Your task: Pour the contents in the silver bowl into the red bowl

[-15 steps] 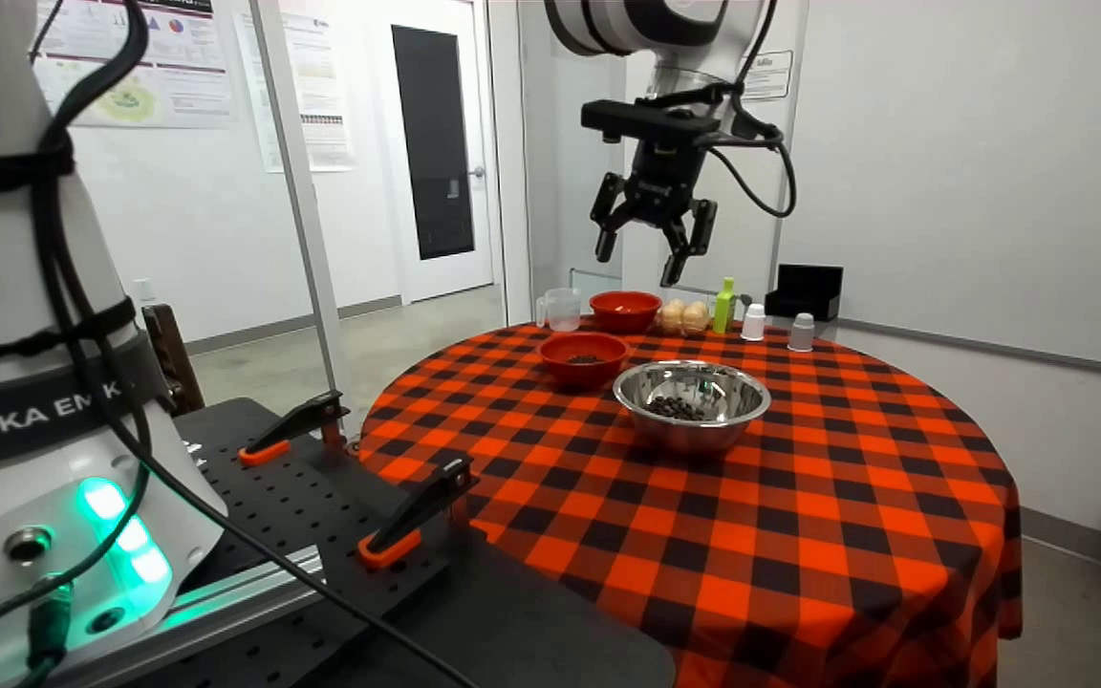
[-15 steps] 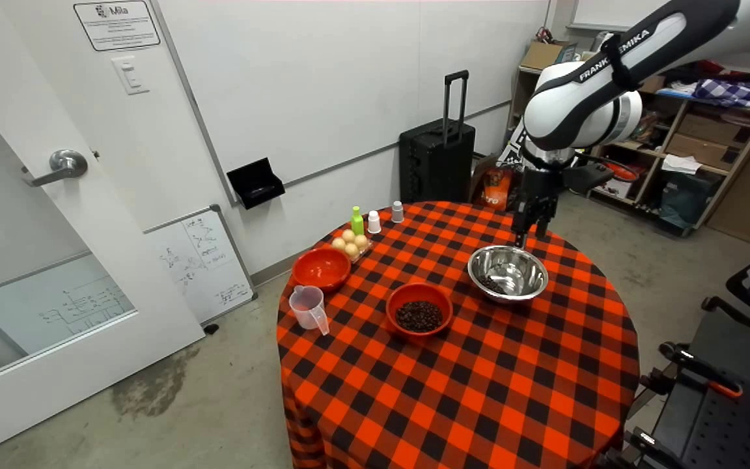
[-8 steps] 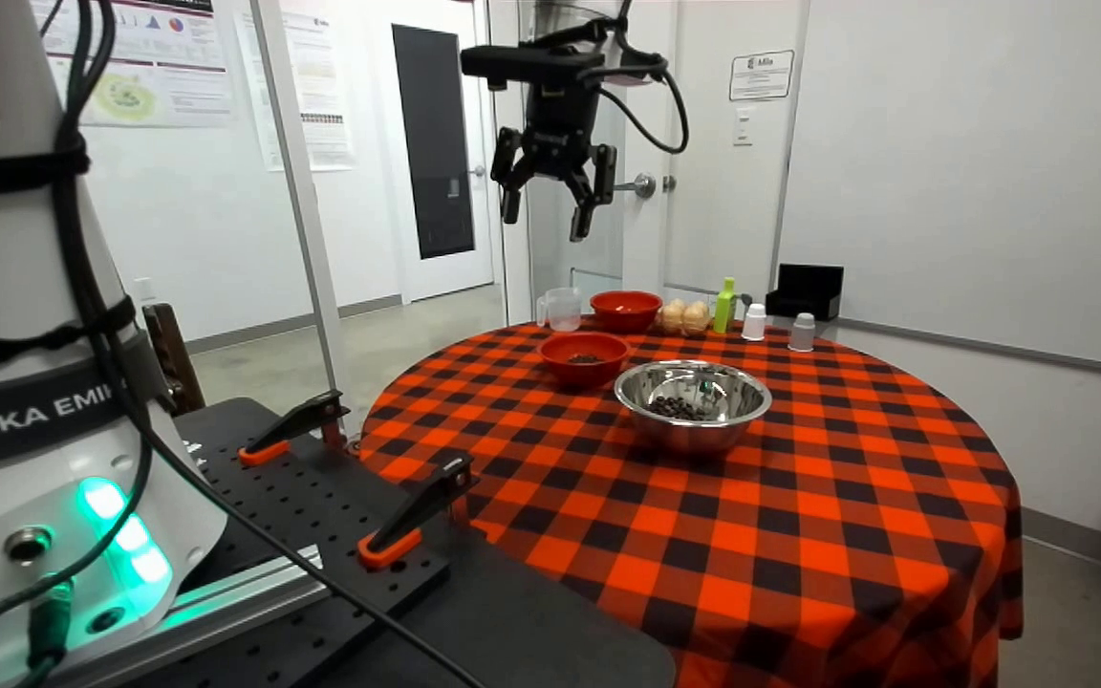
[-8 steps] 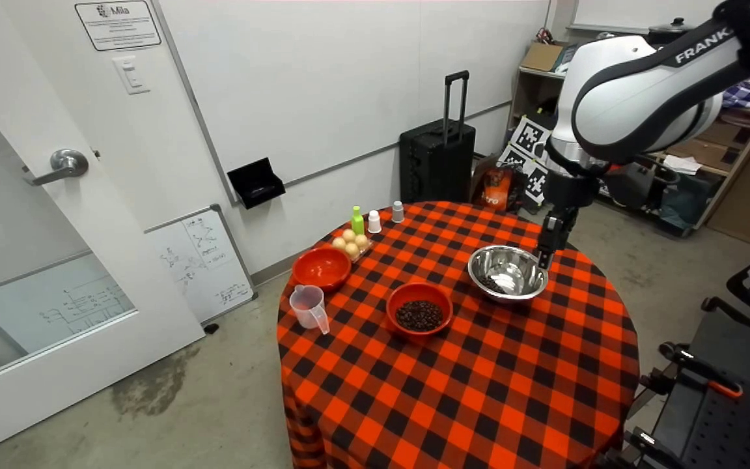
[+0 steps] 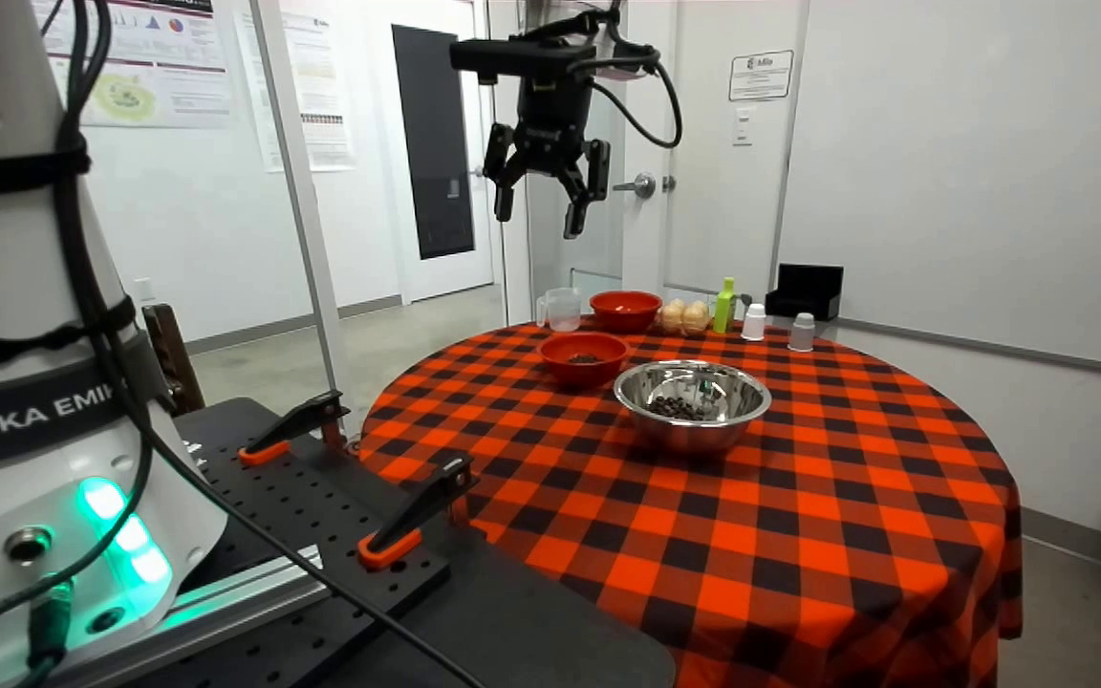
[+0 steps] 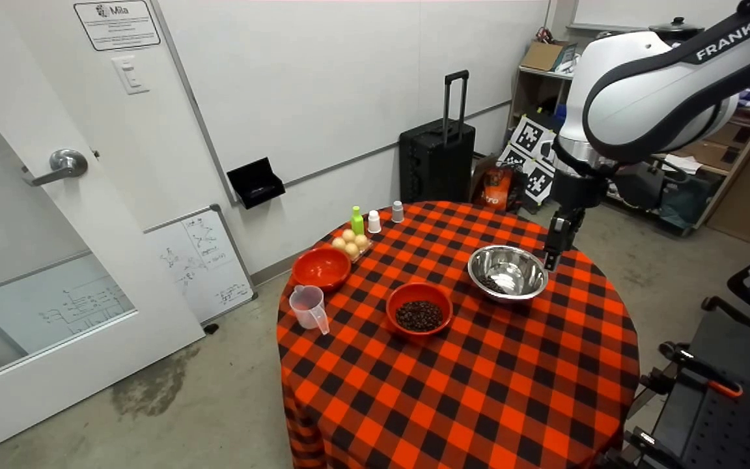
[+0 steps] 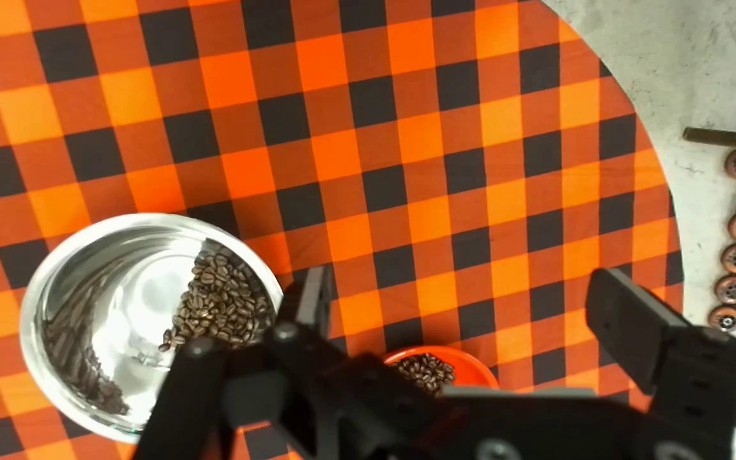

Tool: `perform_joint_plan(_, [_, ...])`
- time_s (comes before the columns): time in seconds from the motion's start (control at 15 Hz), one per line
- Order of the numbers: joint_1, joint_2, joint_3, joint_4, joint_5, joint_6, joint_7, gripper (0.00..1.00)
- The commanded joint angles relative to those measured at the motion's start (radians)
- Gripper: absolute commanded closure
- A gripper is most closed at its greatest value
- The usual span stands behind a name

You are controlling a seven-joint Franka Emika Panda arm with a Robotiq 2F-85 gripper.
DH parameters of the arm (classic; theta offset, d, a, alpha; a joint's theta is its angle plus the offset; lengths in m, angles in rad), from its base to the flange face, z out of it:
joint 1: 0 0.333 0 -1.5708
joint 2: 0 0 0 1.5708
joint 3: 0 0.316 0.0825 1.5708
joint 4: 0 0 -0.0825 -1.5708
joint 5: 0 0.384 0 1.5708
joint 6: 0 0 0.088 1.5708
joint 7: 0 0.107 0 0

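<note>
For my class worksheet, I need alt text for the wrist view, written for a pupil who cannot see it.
A silver bowl with brown coffee beans heaped to one side sits lower left on a checked tablecloth. The robot's open gripper, at the bottom, partly hides a red bowl that holds more beans.

A red-and-black checked cloth (image 5: 818,468) covers the round table (image 6: 512,352) and hangs over its edge. The silver bowl (image 6: 517,279) stands upright on the cloth. Near the silver bowl, apart from it, sits the red bowl (image 6: 418,293). Well apart from the silver bowl stand another red bowl (image 6: 321,269), a translucent measuring cup (image 6: 306,306), a clear pack of eggs (image 6: 351,249), a green bottle (image 6: 357,223), a small white container (image 6: 374,223) and a small grey container (image 6: 398,212).
</note>
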Motion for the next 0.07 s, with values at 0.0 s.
perform_joint_plan(0.0, [0.039, 0.0, -0.039, 0.001, -0.006, -0.001, 0.005, 0.0])
